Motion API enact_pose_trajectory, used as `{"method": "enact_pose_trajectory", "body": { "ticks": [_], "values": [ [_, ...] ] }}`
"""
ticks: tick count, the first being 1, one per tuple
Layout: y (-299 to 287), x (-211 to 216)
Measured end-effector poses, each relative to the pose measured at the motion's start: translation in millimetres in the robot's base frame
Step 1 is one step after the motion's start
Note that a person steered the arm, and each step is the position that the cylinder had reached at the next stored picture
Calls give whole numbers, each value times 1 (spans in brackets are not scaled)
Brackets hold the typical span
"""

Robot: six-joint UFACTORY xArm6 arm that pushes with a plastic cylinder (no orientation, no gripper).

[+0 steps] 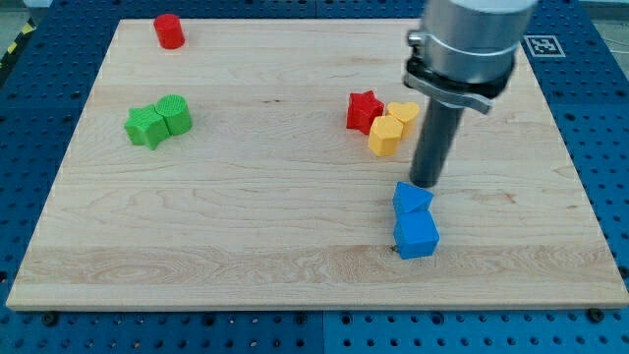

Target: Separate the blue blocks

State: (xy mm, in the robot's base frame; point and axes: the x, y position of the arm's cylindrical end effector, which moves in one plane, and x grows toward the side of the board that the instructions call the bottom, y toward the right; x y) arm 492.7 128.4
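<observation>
Two blue blocks touch each other at the view's lower middle-right: a blue wedge-like block above and a blue cube below it. My tip stands just above the upper blue block, at its top right edge, close to or touching it. The dark rod rises from there to the arm's grey body at the view's top.
A red star touches two yellow blocks just up-left of the rod. Two green blocks sit together at the left. A red cylinder stands at the top left. The wooden board lies on a blue perforated table.
</observation>
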Motion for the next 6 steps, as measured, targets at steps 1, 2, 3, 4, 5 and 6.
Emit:
{"method": "enact_pose_trajectory", "body": {
  "ticks": [1,2,3,4,5,6],
  "values": [
    [5,34],
    [-4,52],
    [-25,52],
    [-36,51],
    [-36,37],
    [-36,32]
  ]
}}
